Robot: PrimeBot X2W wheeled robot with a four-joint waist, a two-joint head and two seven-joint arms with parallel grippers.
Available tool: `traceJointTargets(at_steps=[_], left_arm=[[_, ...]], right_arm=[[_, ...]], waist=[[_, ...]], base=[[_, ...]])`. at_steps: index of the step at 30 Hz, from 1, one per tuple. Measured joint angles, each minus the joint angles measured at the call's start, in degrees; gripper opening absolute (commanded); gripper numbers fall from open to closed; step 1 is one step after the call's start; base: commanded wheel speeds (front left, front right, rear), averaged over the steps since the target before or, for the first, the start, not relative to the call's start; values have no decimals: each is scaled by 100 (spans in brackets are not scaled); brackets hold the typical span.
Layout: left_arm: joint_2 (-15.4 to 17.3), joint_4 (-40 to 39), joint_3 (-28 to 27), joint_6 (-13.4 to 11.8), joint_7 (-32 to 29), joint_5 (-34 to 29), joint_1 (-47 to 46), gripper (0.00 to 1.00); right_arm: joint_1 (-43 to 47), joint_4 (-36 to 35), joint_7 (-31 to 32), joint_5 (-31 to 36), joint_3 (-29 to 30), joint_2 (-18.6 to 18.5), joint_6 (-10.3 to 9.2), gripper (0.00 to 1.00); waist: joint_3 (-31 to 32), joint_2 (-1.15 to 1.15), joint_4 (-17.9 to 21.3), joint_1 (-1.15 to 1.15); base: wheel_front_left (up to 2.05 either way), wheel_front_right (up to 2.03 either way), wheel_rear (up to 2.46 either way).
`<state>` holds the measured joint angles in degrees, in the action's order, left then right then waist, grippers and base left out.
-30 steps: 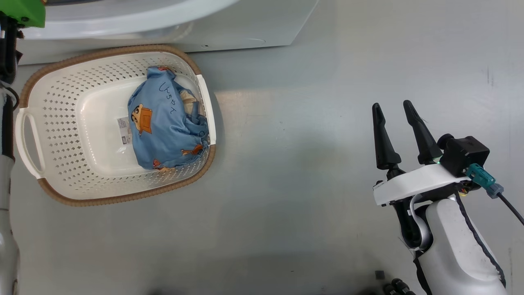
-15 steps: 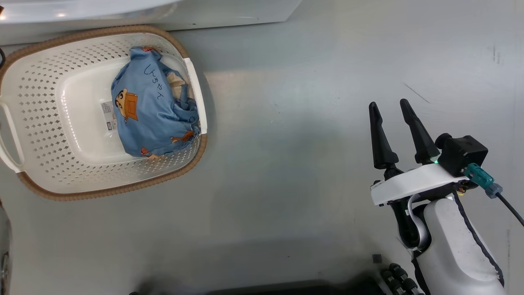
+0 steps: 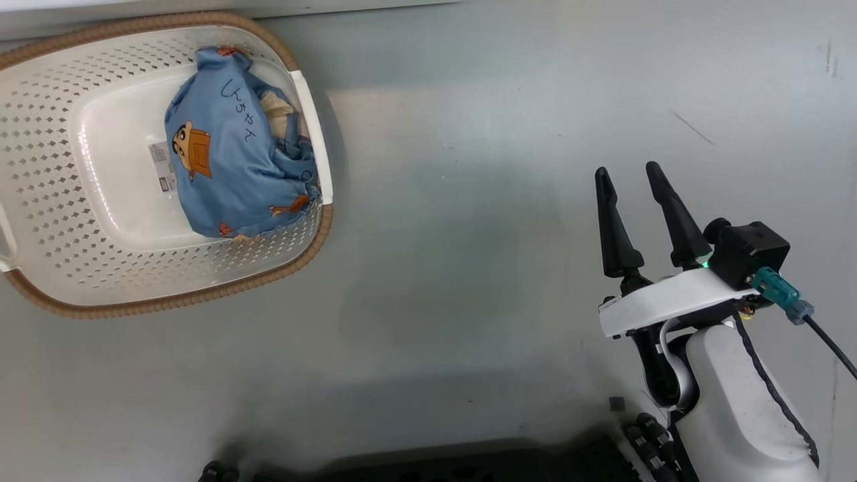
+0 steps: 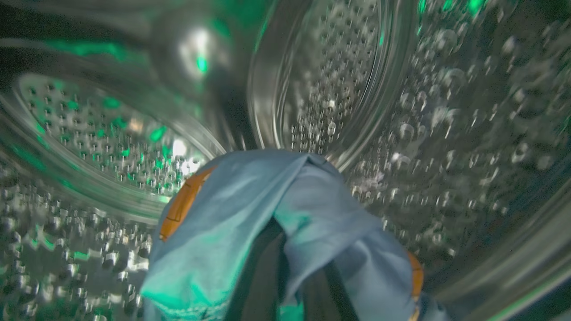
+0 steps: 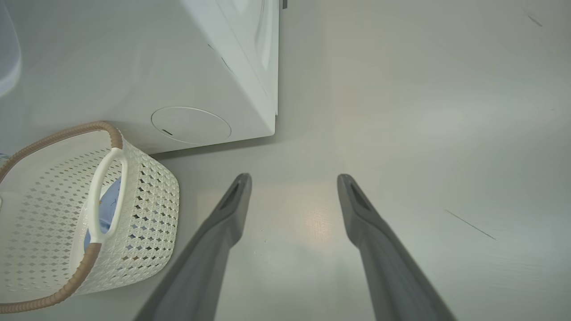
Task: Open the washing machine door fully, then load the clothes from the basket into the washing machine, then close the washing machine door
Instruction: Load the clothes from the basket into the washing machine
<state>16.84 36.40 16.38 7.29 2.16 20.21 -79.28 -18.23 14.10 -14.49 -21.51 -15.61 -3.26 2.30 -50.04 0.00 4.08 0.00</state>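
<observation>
Basket point(image 3: 53, 254) lengthwise, left to right

I see a smooth grey floor point(image 3: 469, 281), evenly lit, with one pale glare patch point(image 3: 395, 167) and thin dark scratches point(image 3: 693, 127).

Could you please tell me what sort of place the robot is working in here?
Probably a laundry area, perhaps a bare test room: a white washing machine stands on a plain grey floor, a perforated basket close by it holds blue clothes, and the left wrist view looks into a steel drum.
</observation>
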Motion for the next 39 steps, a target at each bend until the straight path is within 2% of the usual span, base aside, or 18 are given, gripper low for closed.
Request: traceJointTargets(at_steps=[5,10,11,12,13,14,20,27,35,39], left_arm=[[62,-271,80,1,767,-134,-342,0],[85,116,90,1,800,-25,-271,0],[86,218,99,1,798,0,-251,5],[79,325,80,1,755,69,-232,33],[69,459,70,1,653,156,-209,78],[58,580,77,1,552,236,-166,100],[-80,1115,126,1,138,419,-3,100],[-157,1334,126,1,-33,487,-31,100],[-226,1517,192,1,-57,566,-51,100],[-380,1545,286,1,56,561,1,100]], right_arm=[[-1,-2,0,-10,-33,0,-25,100],[-1,-3,0,-15,-37,0,-42,100],[-1,-1,0,-15,-37,0,-42,100],[-1,2,0,-15,-37,0,-42,100],[-1,4,0,-15,-37,1,-42,100],[-2,9,0,-15,-36,0,-42,100],[-4,55,0,-15,22,-1,-49,100],[-4,122,0,-7,23,0,-51,100],[-5,142,0,-7,98,0,-51,100],[-5,146,0,3,210,0,-51,100]], waist=[[-67,0,21,0],[-76,0,32,0],[-74,0,31,0],[-71,0,31,0],[-67,0,29,0],[-61,0,26,0],[17,0,-27,0],[166,0,-103,0],[339,0,-177,0],[437,0,-225,0]], base=[[0,0,0],[0,0,0],[0,0,0],[0,0,0],[0,0,0],[0,0,0],[0,0,0],[0,0,0],[0,0,0],[0,0,0]])
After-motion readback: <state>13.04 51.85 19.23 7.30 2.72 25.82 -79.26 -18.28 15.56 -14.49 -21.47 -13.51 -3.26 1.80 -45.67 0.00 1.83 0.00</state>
